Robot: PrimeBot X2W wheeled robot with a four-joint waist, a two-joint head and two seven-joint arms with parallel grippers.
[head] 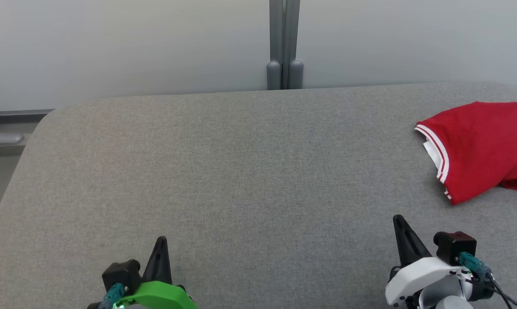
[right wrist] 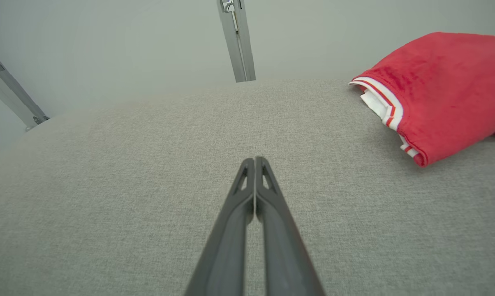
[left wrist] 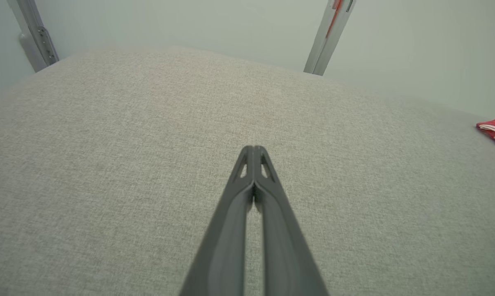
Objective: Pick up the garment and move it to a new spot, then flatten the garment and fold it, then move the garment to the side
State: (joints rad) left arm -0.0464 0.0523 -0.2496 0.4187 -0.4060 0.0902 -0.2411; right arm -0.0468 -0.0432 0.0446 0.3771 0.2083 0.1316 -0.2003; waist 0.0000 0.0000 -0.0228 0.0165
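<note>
The left tool (head: 161, 241) has long, dark, tapering fingers (head: 159, 262) set in a bright green housing (head: 162, 296). The right tool (head: 399, 219) has the same kind of fingers on a white housing (head: 426, 274). Beside each housing sits a black block (head: 454, 245) with a teal connector (head: 469, 259). A thin black cable (head: 501, 294) leaves the right one. Seen close in the wrist views, each finger has a triangular cut-out near its tip.

Grey fabric surface (head: 241, 171), rounded corners, stretching ahead of the left gripper (head: 161, 239) and right gripper (head: 398, 219). Beyond its far edge, plain pale wall (head: 112, 43), with a grey double post (head: 284, 43) ahead between the two. Grey rail (head: 3, 138) way off left of the left gripper. Soft, even light.
</note>
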